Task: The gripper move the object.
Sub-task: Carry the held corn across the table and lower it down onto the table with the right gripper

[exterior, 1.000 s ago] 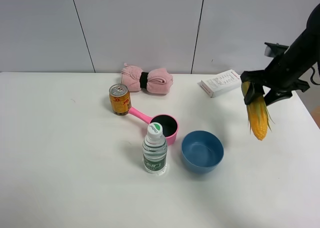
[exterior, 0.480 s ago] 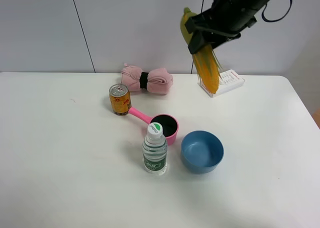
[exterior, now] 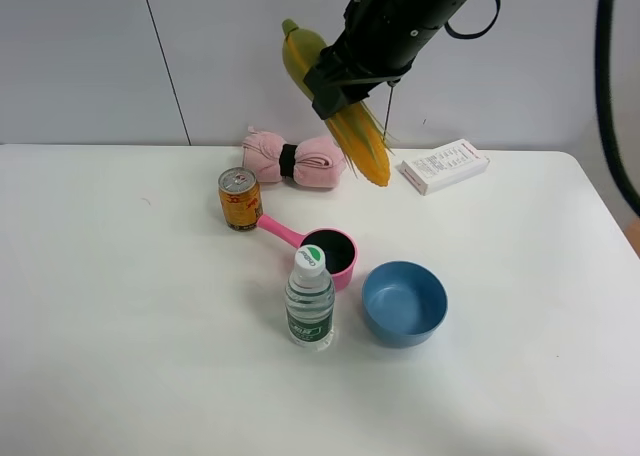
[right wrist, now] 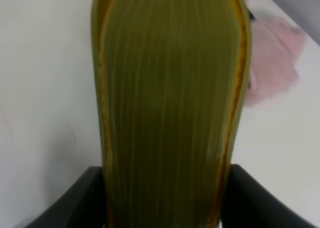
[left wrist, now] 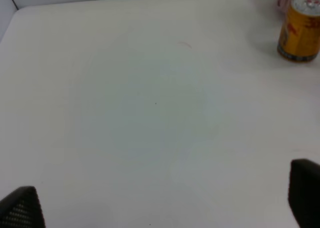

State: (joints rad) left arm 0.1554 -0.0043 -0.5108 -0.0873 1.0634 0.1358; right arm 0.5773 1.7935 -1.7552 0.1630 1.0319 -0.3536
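Currently the corn cob (exterior: pixel 365 144) is held aloft and tilted, pinched between the fingers of the right gripper (exterior: pixel 340 88). It is seen at 12 o'clock from the pink scoop (exterior: pixel 325 248), by the pink cloth roll (exterior: pixel 300 159). The left gripper (left wrist: pixel 162 203) is held spread wide over the table (left wrist: pixel 150 103), near the can (left wrist: pixel 300 30).

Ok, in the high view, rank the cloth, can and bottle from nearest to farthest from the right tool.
The right tool, holding the corn, hangs high near the back wall.
1. Cloth, back of table, just below it.
2. Can, further left.
3. Bottle, mid-table, towards the front.
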